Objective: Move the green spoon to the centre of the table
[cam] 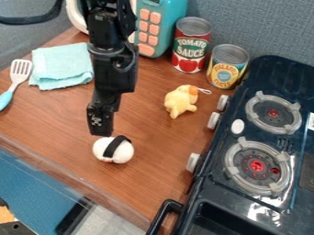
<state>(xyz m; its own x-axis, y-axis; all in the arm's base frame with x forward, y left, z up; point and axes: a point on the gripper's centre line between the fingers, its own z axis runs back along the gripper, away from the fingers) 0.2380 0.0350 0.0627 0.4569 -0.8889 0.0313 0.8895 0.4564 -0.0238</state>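
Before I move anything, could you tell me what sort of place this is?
Probably a toy kitchen set up on a table: there is a dark stove, a teal buttoned appliance and a red can.

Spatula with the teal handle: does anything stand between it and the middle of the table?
The folded cloth lies beside the slotted head of the spatula, edging that side. Nothing visible stands between the handle and the middle of the table, though the gripper hangs near there.
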